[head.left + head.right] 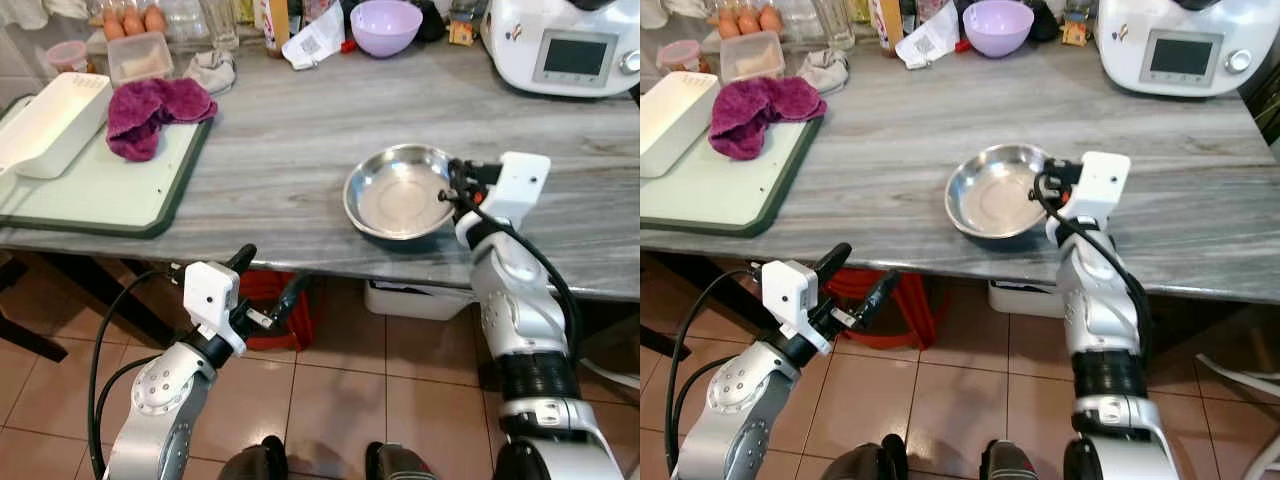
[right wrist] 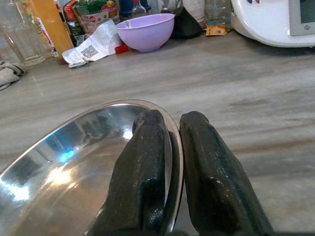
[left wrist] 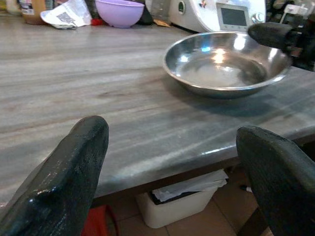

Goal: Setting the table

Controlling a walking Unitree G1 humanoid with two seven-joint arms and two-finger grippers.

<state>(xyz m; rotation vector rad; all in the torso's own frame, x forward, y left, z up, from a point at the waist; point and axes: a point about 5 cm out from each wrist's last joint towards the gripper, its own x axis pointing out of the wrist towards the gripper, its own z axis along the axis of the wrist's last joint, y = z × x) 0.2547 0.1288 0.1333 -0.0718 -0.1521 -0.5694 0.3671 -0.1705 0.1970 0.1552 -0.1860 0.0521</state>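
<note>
surface: grey wood-grain countertop (image 1: pixel 300 130), front edge overhanging a tan tiled floor (image 1: pixel 340 390). under the edge sit a white bin (image 1: pixel 415 300) and something red (image 1: pixel 290 300).

task item: one steel bowl (image 1: pixel 400 190), shallow, upright, near the front edge. the right gripper (image 1: pixel 452 190) meets it at the rim on the arm's side; in the right wrist view the two black fingers (image 2: pixel 147 167) are closed on that rim (image 2: pixel 174 142), one inside the bowl, one outside, almost touching each other. bowl base is just above the counter.

left gripper (image 1: pixel 855 285): above counter level, in front of the edge, well apart from the bowl. its fingers (image 3: pixel 74 172) are spread wide, nothing between them; along them the bowl lies ahead and toward the right arm.

count, beyond the right gripper toward the back of the counter: one lilac bowl (image 2: pixel 145 30), one white kitchen machine with a screen (image 1: pixel 560 45), one crumpled paper packet (image 2: pixel 96 46).

count, far across from the bowl on the left arm's side: one pale green board (image 1: pixel 100 185), on it one white tray (image 1: pixel 55 120) and one magenta cloth (image 1: pixel 150 110); behind them one lidded box (image 1: pixel 140 55), several eggs (image 1: pixel 130 20).
</note>
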